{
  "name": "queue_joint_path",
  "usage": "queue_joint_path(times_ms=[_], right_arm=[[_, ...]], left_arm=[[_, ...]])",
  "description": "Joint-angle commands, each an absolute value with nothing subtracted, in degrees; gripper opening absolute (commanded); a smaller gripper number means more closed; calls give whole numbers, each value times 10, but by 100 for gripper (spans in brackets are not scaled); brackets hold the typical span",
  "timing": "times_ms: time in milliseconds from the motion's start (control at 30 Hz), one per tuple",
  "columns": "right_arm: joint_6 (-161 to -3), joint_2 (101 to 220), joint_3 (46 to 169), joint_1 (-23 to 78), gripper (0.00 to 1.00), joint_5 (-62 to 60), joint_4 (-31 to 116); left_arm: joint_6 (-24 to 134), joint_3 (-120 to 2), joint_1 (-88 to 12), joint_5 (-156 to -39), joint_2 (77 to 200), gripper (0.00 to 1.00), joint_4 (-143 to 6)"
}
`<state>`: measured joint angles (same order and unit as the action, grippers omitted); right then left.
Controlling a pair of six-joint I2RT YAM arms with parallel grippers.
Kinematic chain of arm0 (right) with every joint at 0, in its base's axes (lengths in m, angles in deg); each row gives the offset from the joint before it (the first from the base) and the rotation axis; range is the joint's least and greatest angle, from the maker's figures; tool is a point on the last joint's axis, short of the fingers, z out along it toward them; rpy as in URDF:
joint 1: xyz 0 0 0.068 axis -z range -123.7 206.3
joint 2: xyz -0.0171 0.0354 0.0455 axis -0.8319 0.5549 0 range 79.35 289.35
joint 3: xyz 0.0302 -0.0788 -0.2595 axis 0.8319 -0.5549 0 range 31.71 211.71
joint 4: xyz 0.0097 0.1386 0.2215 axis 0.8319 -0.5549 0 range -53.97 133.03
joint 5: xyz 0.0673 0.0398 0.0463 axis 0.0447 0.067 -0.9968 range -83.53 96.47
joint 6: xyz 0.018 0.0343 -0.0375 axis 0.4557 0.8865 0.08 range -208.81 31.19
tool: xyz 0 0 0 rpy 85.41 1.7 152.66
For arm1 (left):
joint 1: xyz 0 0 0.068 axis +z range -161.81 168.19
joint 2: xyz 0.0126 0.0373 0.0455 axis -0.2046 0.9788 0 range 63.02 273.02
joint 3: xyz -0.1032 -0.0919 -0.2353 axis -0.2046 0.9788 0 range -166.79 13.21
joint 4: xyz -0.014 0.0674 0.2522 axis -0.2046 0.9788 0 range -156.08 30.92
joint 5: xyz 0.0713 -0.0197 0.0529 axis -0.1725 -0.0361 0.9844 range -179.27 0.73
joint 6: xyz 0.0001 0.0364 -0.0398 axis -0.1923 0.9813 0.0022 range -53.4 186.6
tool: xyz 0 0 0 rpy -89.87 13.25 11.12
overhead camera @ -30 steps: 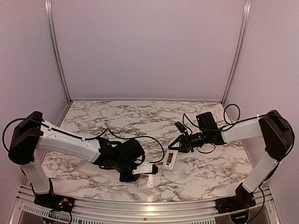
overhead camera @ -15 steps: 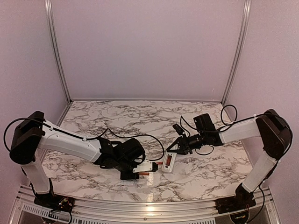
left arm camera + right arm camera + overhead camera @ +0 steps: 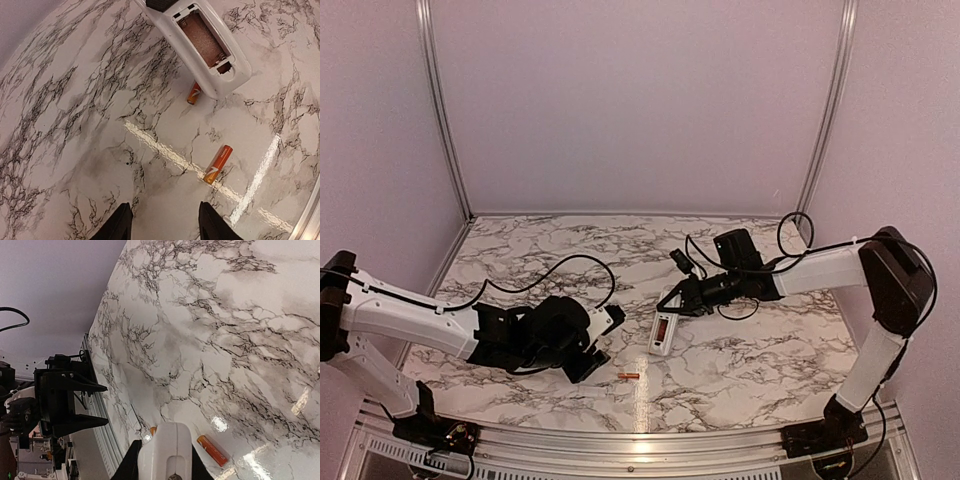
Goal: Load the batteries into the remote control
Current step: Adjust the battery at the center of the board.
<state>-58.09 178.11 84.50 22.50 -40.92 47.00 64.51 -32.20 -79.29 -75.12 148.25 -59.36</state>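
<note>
Marbled surface [image 3: 750, 370] now carries the dropped battery [image 3: 630, 375] at seven o'clock of the remote control [image 3: 663, 332]; left hand [image 3: 162, 222], spread and empty, has retreated; right hand [image 3: 164, 460] pinches the remote control; a re-grasp seems due.

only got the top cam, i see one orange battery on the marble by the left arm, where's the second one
Observer: In the left wrist view, the second orange-red cylindrical battery lies on the marble at the end of the white rectangular plastic remote control. The remote partly hides it.
Operator: recess looks reddish from up here, is a battery in it
Observer: The battery recess faces up and is open. It appears empty: only a reddish-brown floor and the contacts show.
Operator: left end effector holding anything
Observer: No. The left end effector is open with nothing between its fingers. The first battery lies ahead of it, untouched.
</note>
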Motion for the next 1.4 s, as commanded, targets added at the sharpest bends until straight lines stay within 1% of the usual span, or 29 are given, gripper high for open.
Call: queue_joint_path(times_ms=[0, 100, 233, 333, 467, 667, 833, 933, 1067, 1367], right_arm=[[-592, 1805, 879, 205, 0, -381, 470], [-593, 1816, 888, 201, 0, -378, 469], [-592, 1825, 894, 191, 0, -374, 469], [-594, 1834, 901, 183, 0, -370, 468], [-595, 1841, 905, 179, 0, -369, 467], [-595, 1843, 906, 178, 0, -369, 464], [-592, 1851, 903, 178, 0, -374, 471], [-589, 1854, 903, 178, 0, -377, 476], [-586, 1858, 903, 176, 0, -377, 478], [-588, 1872, 907, 167, 0, -375, 479]], left_arm=[[526, -284, -837, -720, 1470, 44, -654], [506, -274, -876, -746, 1486, 34, -710], [477, -290, -889, -773, 1547, 21, -728], [466, -297, -892, -775, 1565, 15, -739], [466, -303, -892, -769, 1581, 12, -739], [476, -338, -892, -772, 1629, 9, -720], [472, -344, -889, -773, 1646, 8, -714], [465, -341, -884, -777, 1653, 8, -711], [460, -338, -871, -776, 1660, 11, -701], [466, -325, -844, -779, 1651, 13, -697]])
